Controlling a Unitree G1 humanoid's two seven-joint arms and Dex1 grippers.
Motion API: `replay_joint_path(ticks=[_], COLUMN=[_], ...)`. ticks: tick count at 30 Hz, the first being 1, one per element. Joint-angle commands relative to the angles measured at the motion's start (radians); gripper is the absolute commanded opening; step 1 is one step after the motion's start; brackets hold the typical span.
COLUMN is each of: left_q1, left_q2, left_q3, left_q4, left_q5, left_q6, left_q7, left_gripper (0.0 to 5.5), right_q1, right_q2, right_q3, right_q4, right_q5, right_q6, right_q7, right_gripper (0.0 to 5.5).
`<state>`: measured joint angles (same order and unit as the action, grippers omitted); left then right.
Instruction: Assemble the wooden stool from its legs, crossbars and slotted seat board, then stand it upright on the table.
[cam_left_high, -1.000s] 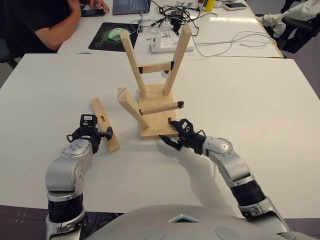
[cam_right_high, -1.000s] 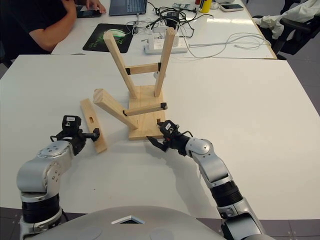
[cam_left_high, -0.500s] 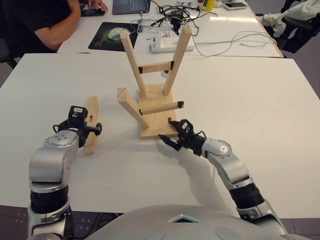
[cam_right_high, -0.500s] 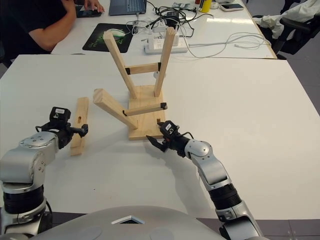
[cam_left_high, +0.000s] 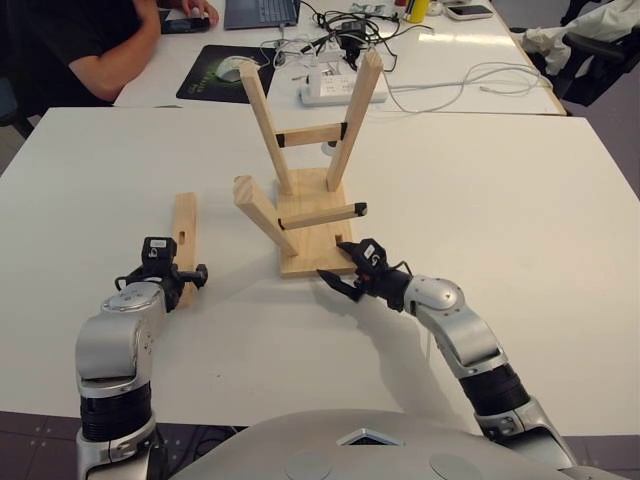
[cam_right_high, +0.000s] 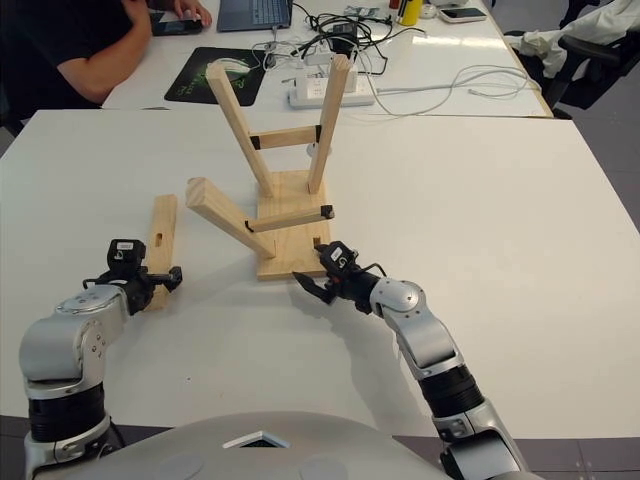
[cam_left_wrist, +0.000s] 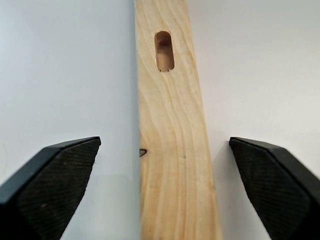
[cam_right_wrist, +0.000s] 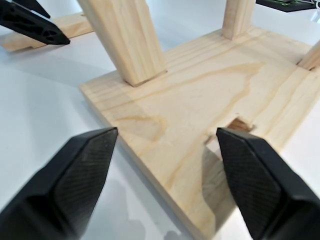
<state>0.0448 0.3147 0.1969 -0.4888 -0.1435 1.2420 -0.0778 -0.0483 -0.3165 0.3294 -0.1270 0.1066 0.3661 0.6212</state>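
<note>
The stool lies upside down: its seat board rests flat on the table. Two legs joined by a crossbar stand up from it. A third leg leans, with a crossbar running off it. A loose slotted leg lies flat to the left. My left gripper is open at its near end, its fingers either side of the wood and apart from it. My right gripper is open at the board's near corner, beside an empty slot.
White table surface stretches free to the right and in front. Across the far edge stands a second table with a power strip, cables and a mouse pad, and a person sits there.
The loose leg has swung left from a slanted lie to pointing straight away from me. My left gripper has drawn back to its near end. The right arm has kept still.
</note>
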Motion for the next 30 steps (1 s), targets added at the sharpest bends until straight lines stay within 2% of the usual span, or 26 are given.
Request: replay_joint_path(ticks=[1,4,13,20,23,27,30], left_q1=[0.063,0.060,0.035,0.042,0.029,-0.021,-0.060], left_q2=[-0.043,-0.025,0.051,0.054,0.075,0.095,0.165], left_q3=[0.015,0.049,0.044,0.081,0.121,0.187,0.234], left_q4=[0.071,0.118,0.214,0.253,0.280,0.316,0.322], left_q5=[-0.021,-0.029,-0.028,-0.056,-0.058,-0.071,-0.066], left_q6=[0.008,-0.024,-0.098,-0.142,-0.250,-0.405,-0.526], left_q7=[-0.022,-0.042,-0.093,-0.117,-0.133,-0.148,-0.178], left_gripper=[4.79,4.44,3.34,2.52,2.08,2.05,2.05], right_q1=[0.020,0.021,0.017,0.025,0.025,0.029,-0.020], right_q2=[-0.024,-0.025,-0.011,-0.052,-0.086,-0.075,-0.117], right_q3=[0.016,0.008,-0.003,-0.027,-0.066,-0.170,-0.291], right_q4=[0.040,0.042,0.041,0.004,-0.028,-0.036,-0.023], right_q5=[-0.002,-0.001,0.009,0.025,0.078,0.219,0.351], right_q6=[0.051,0.049,0.052,0.021,0.001,-0.001,0.106], right_q7=[0.026,0.026,0.012,0.040,0.100,0.159,0.189], right_gripper=[3.65,3.65,3.65,3.65,3.65,3.65,3.65])
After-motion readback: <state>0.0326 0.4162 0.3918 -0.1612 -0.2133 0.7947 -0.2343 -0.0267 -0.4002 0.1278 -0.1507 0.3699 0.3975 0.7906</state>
